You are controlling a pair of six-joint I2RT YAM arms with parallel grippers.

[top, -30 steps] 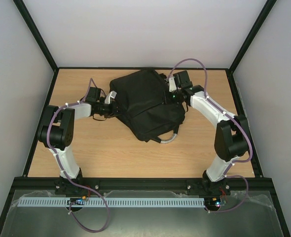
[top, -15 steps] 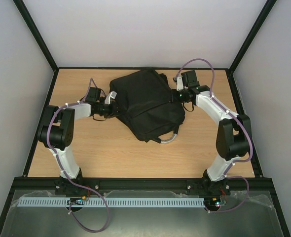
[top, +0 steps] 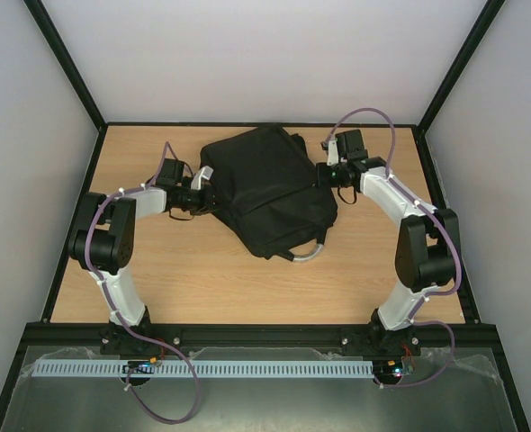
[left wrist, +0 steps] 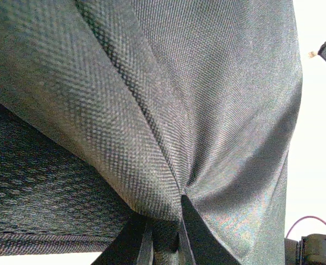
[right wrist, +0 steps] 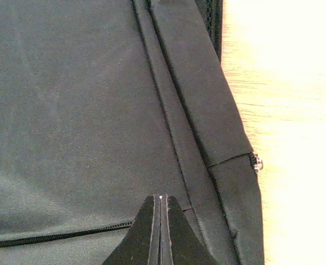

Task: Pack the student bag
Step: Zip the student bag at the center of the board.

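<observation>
The student bag (top: 265, 184), a large black backpack, lies flat in the middle of the table, its grey looped handle (top: 309, 254) toward the near side. My left gripper (top: 213, 200) is at the bag's left edge, shut on a pinch of its woven fabric (left wrist: 152, 138), which bunches between the fingers (left wrist: 193, 237). My right gripper (top: 323, 176) is at the bag's right edge, shut and empty, its fingertips (right wrist: 161, 197) closed together just over the bag's panel (right wrist: 74, 110) near a zip line (right wrist: 52, 237). No pens show.
Bare wooden table (top: 175, 279) surrounds the bag, with a strip of it (right wrist: 295, 110) to the bag's right. A metal zip pull (right wrist: 256, 163) sits at the bag's right edge. A black frame and white walls enclose the table.
My right gripper has drawn rightward off the bag's top to its right edge. The left gripper and the bag have stayed put.
</observation>
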